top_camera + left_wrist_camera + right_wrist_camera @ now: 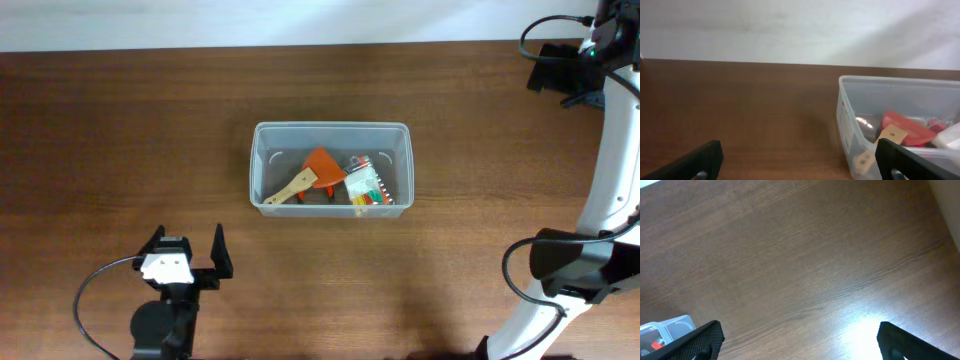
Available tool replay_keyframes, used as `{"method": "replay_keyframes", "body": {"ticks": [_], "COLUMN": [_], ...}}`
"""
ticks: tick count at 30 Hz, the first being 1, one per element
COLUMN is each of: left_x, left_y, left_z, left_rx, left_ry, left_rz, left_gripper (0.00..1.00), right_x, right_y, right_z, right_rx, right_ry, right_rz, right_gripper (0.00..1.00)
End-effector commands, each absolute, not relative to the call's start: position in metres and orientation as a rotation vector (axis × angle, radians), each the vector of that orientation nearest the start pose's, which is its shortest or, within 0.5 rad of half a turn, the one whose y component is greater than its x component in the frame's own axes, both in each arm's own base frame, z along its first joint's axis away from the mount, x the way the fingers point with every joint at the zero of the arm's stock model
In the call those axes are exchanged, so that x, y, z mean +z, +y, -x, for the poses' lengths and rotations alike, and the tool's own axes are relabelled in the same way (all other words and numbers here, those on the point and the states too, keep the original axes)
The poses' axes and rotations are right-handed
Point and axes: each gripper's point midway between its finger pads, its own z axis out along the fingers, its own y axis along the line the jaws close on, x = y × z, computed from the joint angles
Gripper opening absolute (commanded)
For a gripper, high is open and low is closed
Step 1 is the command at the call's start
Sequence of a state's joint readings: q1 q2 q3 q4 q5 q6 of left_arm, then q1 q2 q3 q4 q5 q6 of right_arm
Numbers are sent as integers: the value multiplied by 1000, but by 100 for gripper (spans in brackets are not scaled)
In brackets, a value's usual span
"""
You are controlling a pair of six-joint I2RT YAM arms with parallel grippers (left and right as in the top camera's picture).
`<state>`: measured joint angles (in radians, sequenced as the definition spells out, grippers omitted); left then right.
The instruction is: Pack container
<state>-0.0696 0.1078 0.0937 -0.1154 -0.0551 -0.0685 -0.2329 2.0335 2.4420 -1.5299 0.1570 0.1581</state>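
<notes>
**Packing scene in three views**

*Overhead.* A clear, translucent plastic rectangular container [256, 165], lidless and round-cornered, stood near the middle of the dark brown wooden table [120, 130]. Inside it lay an orange-bladed scraper with a pale wooden handle [305, 180]. Just beside the scraper, toward the container's right end, lay a small clear packet of coloured pieces [366, 186]. The left gripper [186, 250] sat near the front edge of the table, well apart from the container, its two black fingers spread wide and holding nothing. The right arm reached to the far right corner, where the right gripper [552, 68] showed only as a dark shape (its finger spacing could not be read from above).

*Left wrist.* The left gripper's fingers [692, 164] stood at the lower corners of the frame, wide apart, with bare table between them. The container [845, 115] occupied the right side of the frame, and the scraper [905, 127] showed through its wall.

*Right wrist.* The right gripper [799, 342] was spread wide and empty above bare wood. One corner of the container [671, 326] appeared at the lower left edge.
</notes>
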Motion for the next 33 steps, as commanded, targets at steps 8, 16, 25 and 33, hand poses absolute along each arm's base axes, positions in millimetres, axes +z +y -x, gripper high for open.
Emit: {"method": "replay_keyframes", "body": {"ticks": [8, 16, 25, 33], "left_x": [155, 161, 161, 157], "left_y": [-7, 17, 19, 19], "left_z": [-246, -244, -244, -243], "left_rx": [-51, 25, 32, 34], "left_ry": [1681, 1650, 1650, 1664], "left_rz": [34, 111, 115, 116], "left_gripper": [99, 99, 99, 99], "right_x": [291, 291, 291, 291], "right_y": [-127, -128, -128, -127], "right_z": [-424, -424, -424, -424], "right_rx": [-237, -238, -238, -237], "right_ry": [2607, 2607, 2606, 2607], "right_rz": [-569, -570, -570, -569], "right_gripper": [99, 99, 99, 99]}}
